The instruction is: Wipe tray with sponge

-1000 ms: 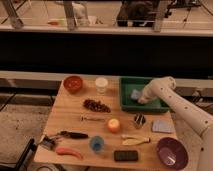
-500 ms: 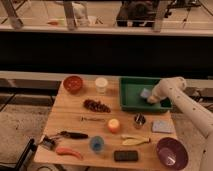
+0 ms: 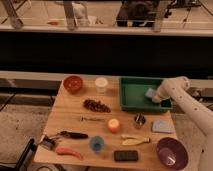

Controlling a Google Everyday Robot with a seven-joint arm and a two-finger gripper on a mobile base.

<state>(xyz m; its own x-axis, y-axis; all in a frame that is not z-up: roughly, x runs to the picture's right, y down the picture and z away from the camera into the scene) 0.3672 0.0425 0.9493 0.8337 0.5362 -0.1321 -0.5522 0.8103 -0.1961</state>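
Note:
The green tray (image 3: 131, 95) sits at the table's far right corner. Inside it, toward its right end, lies the small pale blue-grey sponge (image 3: 150, 93). My gripper (image 3: 157, 97) hangs at the end of the white arm that reaches in from the right. It is down in the tray, pressed against the right side of the sponge. The arm's wrist covers the tray's right wall.
Around the wooden table: a red bowl (image 3: 73, 83), a white cup (image 3: 101, 84), dark grapes (image 3: 97, 105), an orange (image 3: 114, 125), a metal cup (image 3: 139, 119), a flat grey pad (image 3: 161, 125), a purple bowl (image 3: 172, 152), a black block (image 3: 125, 155), a banana (image 3: 135, 140), a blue cup (image 3: 96, 144).
The gripper and sponge have slid from the tray's left part across to its right end over the last second.

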